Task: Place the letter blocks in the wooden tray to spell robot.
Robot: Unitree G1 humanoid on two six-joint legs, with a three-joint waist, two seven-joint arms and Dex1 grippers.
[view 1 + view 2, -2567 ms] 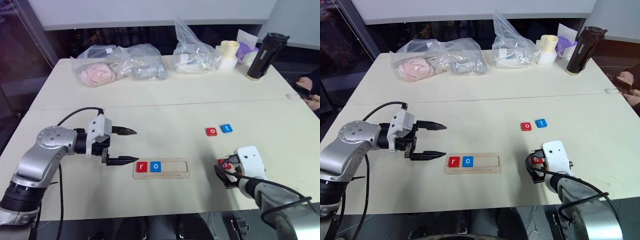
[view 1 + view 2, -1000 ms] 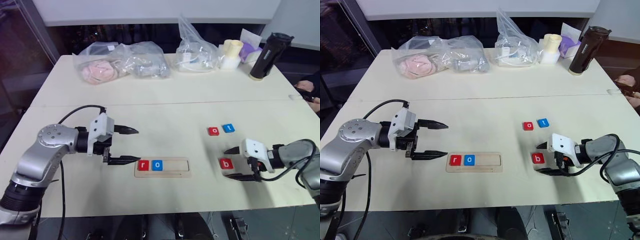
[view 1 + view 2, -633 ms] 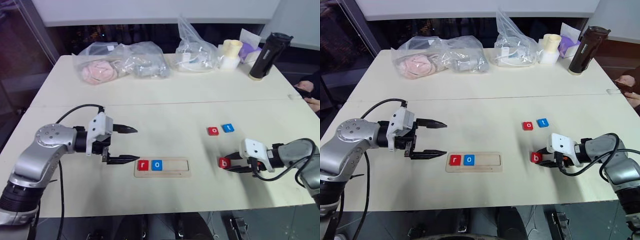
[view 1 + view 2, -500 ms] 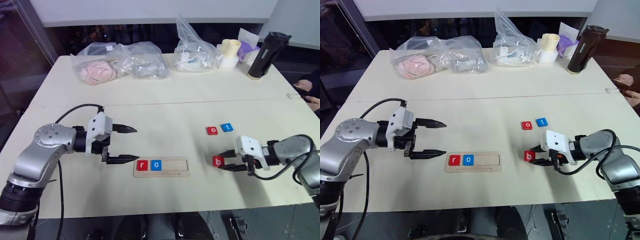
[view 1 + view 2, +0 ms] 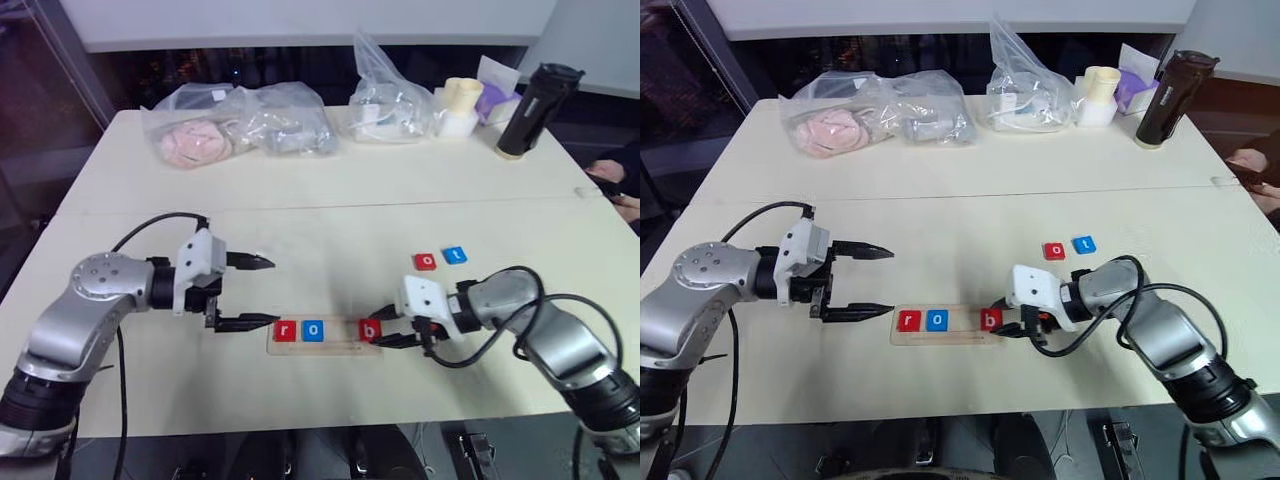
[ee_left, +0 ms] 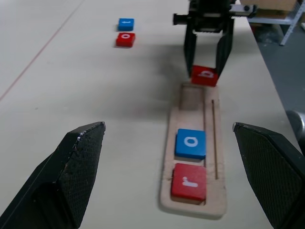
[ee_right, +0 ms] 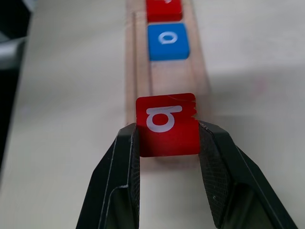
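Two tiles, r and o, are seated in the tray point(image 5: 325, 349); the b tile point(image 7: 167, 125), clamped in the right gripper point(image 5: 385, 326), is held at the tray's far end, beyond them. A tilted release could leave it perched on the rim. The left gripper point(image 5: 262, 292) is held wide open beside the tray's near end.

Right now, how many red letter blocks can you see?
3: the r at the wooden tray's left end, the b in the right gripper over its right end, an o on the table.
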